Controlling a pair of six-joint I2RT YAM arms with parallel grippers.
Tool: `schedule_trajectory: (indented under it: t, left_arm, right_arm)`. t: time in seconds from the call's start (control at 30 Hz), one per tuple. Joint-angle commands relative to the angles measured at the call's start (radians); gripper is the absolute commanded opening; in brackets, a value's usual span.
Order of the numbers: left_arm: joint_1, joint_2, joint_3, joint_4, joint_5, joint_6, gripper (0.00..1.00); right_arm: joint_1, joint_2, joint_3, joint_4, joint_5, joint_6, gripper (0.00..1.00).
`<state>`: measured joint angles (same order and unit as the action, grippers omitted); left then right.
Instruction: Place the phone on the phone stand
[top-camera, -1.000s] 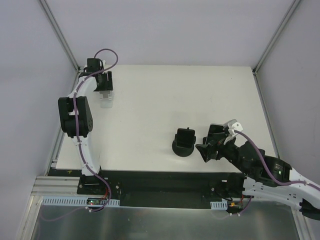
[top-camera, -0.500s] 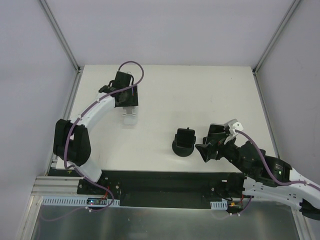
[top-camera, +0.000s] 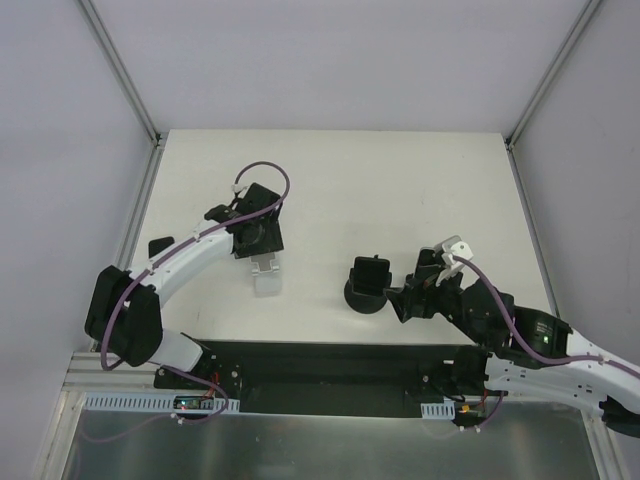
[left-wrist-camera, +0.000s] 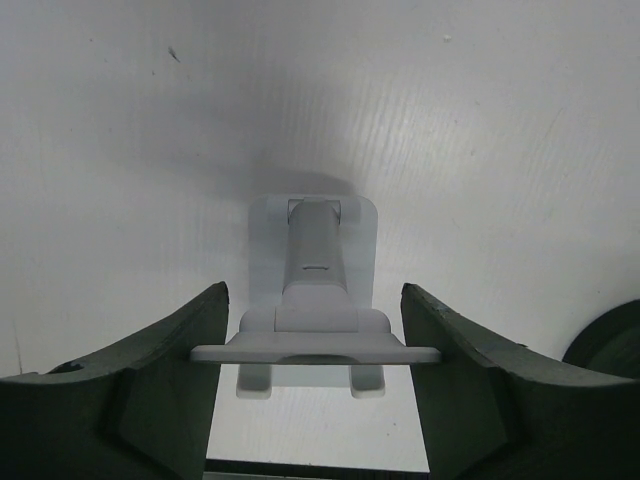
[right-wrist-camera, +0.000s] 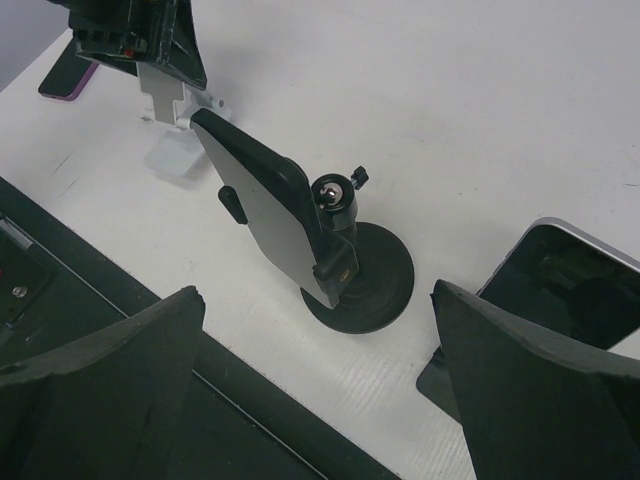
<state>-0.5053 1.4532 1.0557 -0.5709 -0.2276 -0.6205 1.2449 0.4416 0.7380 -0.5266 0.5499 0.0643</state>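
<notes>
Fingers of left gripper (left-wrist-camera: 313, 320) clamped on small white plastic stand (left-wrist-camera: 312, 250), carried within past second from far-left corner toward centre of white surface (top-camera: 400, 180). Judged phone-stand shift, part of task.

Fingers of right gripper (right-wrist-camera: 318, 295) spread wide, empty, flanking black disc-base phone stand (right-wrist-camera: 370, 285), upright mid-surface.

Dark-screened, silver-rimmed phone (right-wrist-camera: 575, 270) rests near it, not touching, ungrasped.

No brand, label or writing legible.
</notes>
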Motion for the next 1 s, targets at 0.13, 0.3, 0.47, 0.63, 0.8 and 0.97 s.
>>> schedule_trajectory:
  t: [0.13,0.3,0.47,0.63,0.8,0.97]
  left_arm:
    - [-0.119,-0.117,-0.062,-0.009,-0.030,-0.122,0.00]
    - [-0.170,-0.087,-0.040,-0.009,-0.075,-0.076,0.00]
    - [-0.199,-0.071,-0.057,0.023,-0.079,-0.053,0.05]
    - [-0.210,-0.068,-0.076,0.049,-0.070,-0.058,0.27]
    - [-0.211,-0.063,-0.088,0.066,-0.064,-0.070,0.34]
    - [-0.225,-0.039,-0.071,0.075,-0.055,-0.079,0.23]
  right_arm:
    - [-0.004,0.020,0.020,0.056,0.018,0.011,1.00]
    - [-0.001,0.014,0.020,0.068,0.004,0.014,0.99]
    - [-0.001,0.000,0.020,0.074,-0.007,0.019,1.00]
    - [-0.002,-0.009,0.018,0.076,-0.011,0.017,1.00]
    - [-0.002,-0.015,0.018,0.077,-0.016,0.014,1.00]
    - [-0.002,-0.026,0.006,0.079,-0.016,0.020,1.00]
